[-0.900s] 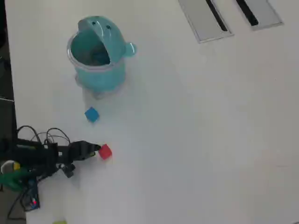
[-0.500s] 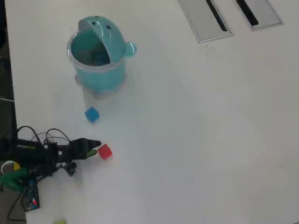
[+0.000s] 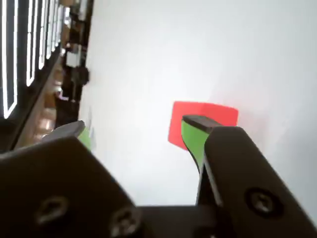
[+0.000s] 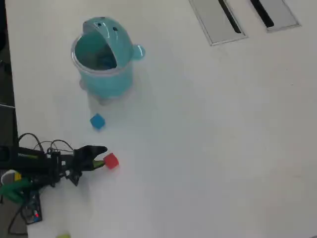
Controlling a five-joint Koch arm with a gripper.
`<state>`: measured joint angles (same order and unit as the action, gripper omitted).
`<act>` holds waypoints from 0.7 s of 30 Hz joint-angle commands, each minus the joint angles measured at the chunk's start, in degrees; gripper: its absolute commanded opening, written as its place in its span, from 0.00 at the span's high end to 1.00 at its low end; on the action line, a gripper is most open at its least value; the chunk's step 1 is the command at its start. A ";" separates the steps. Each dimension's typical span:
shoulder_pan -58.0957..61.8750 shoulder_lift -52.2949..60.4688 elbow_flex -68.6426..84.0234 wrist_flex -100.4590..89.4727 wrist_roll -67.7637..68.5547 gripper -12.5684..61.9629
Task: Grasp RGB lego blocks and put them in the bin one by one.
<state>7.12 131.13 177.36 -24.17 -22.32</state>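
The red lego block [image 4: 111,160] lies on the white table, just right of my gripper [image 4: 101,156] in the overhead view. The gripper is open and holds nothing. In the wrist view the red block [image 3: 213,111] sits just beyond the right, green-padded fingertip [image 3: 195,134], partly hidden by it and outside the gap of the gripper [image 3: 133,126]. The blue lego block [image 4: 97,121] lies on the table between the gripper and the bin. The teal bin [image 4: 101,62] stands at the upper left, its domed lid tipped back and its mouth open.
Two grey slotted panels [image 4: 218,20] are set into the table at the top right. The table's left edge [image 4: 12,99] runs close beside the arm, with loose cables [image 4: 44,144] over the arm's body.
The gripper's jaws have stayed apart beside the red block, and the arm has shifted slightly. Both blocks and the bin have not moved.
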 commanded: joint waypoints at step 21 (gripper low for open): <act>-0.62 4.04 -5.27 -10.99 -52.29 0.38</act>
<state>6.77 131.13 175.78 -30.94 -71.10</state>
